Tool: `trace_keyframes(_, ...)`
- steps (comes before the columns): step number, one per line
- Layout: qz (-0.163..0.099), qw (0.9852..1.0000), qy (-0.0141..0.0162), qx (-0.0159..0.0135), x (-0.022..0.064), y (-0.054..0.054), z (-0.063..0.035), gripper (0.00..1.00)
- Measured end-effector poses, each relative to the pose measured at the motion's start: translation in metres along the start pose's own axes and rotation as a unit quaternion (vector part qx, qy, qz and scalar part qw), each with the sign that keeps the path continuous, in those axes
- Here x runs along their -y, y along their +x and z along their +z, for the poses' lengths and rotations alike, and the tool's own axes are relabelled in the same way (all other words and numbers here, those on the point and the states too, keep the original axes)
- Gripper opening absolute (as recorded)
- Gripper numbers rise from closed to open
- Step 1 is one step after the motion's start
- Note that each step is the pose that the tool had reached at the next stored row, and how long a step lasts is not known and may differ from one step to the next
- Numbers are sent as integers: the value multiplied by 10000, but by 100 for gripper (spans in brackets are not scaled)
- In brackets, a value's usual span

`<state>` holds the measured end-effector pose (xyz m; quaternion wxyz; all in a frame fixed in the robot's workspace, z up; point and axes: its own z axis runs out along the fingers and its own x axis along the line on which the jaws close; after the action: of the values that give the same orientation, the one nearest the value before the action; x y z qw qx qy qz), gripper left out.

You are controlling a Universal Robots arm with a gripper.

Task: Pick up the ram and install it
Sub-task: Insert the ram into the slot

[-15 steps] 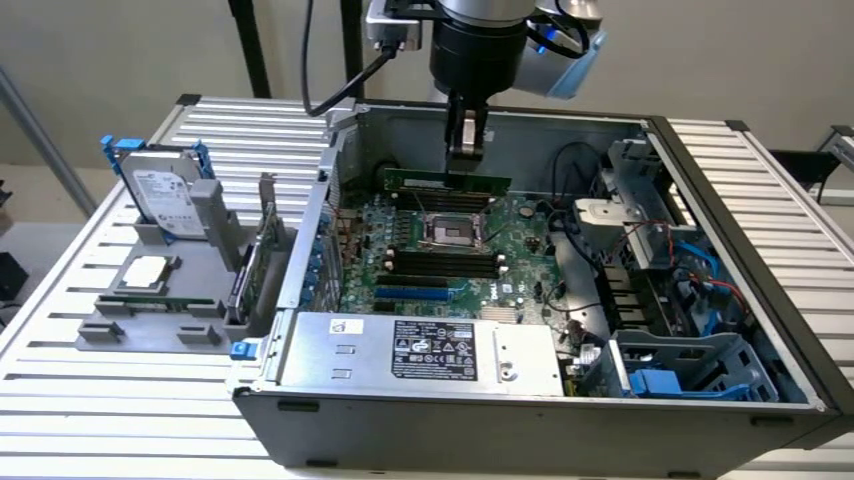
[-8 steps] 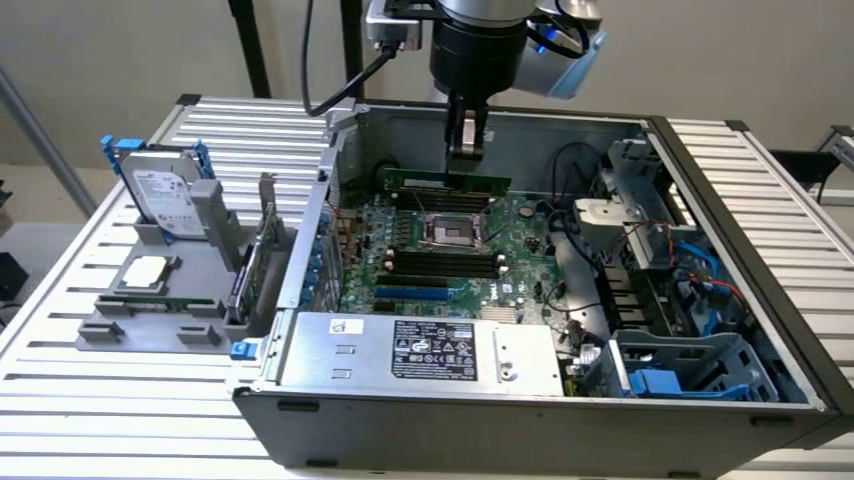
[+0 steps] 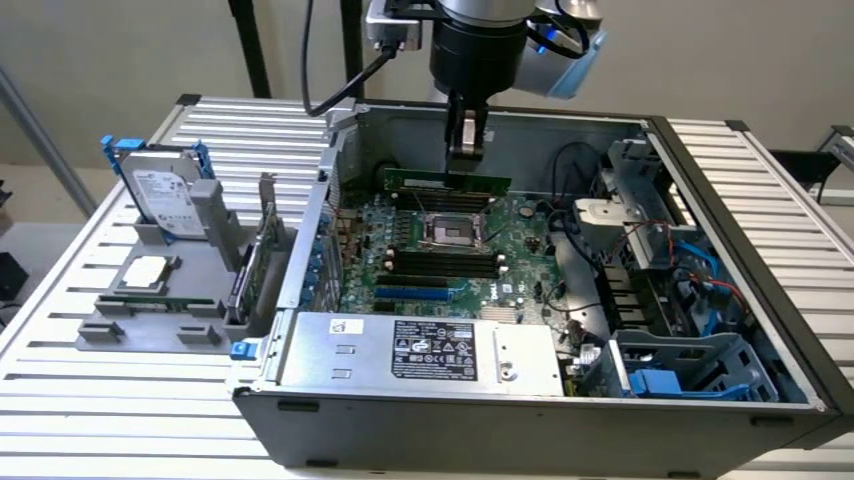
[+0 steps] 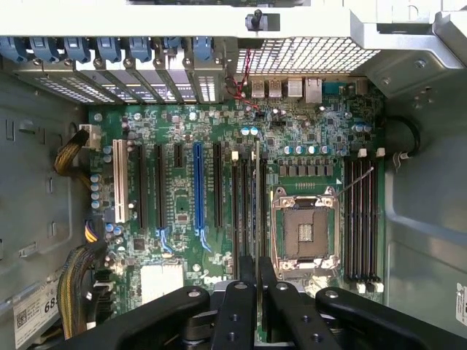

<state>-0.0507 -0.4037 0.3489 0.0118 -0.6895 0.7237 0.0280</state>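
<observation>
Exterior view, gripper [image 3: 463, 150]: pinching the ram [image 3: 445, 183] by its top edge, above the motherboard [image 3: 427, 270], near the case's [image 3: 534, 420] far wall.
Exterior view, risk: a tilted ram could jam in its slot.
Wrist view, gripper [image 4: 257, 273]: pressed onto the ram [image 4: 257, 219], edge-on over the slots [image 4: 239, 211] beside the processor socket [image 4: 305, 233].
Wrist view, risk: sideways drift could miss the slot and scrape the board.

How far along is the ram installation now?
Done: the ram is picked up and hangs inside the case. In hand: the gripper holds its top edge, over the memory slots beside the processor socket. Left: it seems not yet seated in a slot.
</observation>
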Motion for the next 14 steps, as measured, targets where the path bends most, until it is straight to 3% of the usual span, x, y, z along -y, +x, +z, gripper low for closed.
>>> trace_keyframes(14,0,10000,3,0,55,-7,250,13)
